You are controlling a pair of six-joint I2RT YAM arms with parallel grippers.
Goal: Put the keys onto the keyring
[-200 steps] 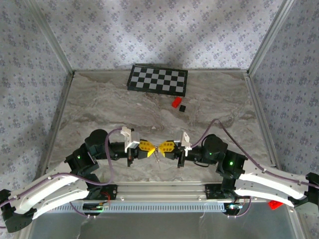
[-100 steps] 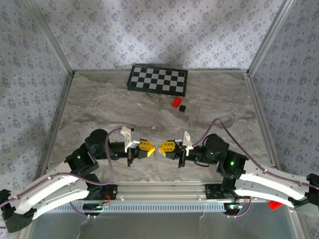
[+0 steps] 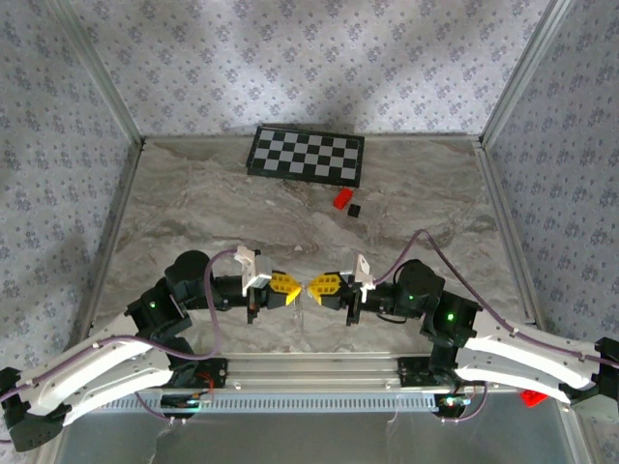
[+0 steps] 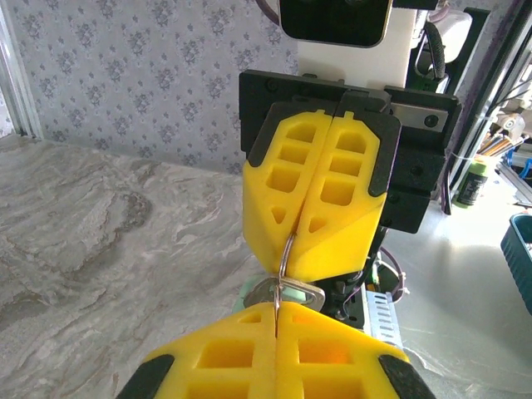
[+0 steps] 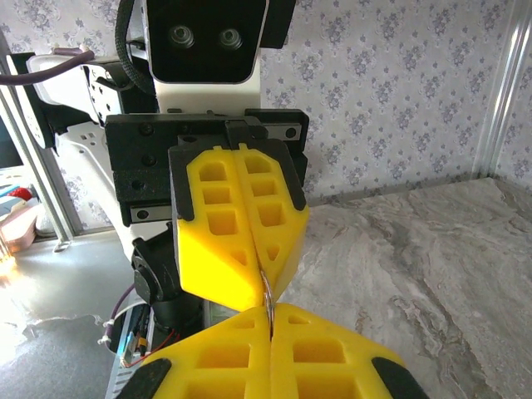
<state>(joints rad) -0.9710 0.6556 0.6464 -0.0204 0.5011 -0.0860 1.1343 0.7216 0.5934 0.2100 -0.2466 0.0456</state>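
Near the table's front edge my left gripper (image 3: 293, 289) and right gripper (image 3: 310, 288) meet tip to tip. Both are shut on the keyring (image 4: 284, 256), a thin wire loop standing edge-on between the two pairs of yellow jaws. In the left wrist view my left gripper (image 4: 276, 309) pinches the loop's lower part and the right gripper (image 4: 320, 199) its upper part. A silvery key (image 4: 309, 293) with a pale green piece behind it hangs at the loop; I cannot tell whether it is threaded on. In the right wrist view the keyring (image 5: 268, 291) runs from my right gripper (image 5: 270, 309) to the left gripper (image 5: 241, 224).
A black-and-white checkered board (image 3: 307, 155) lies at the back of the marble table. A small red block (image 3: 341, 198) and a small black cube (image 3: 355, 210) sit in front of it. Metal frame rails and patterned walls border the table.
The right arm's elbow has not shifted. Both grippers stay shut on the ring, tip to tip, in nearly the same place.
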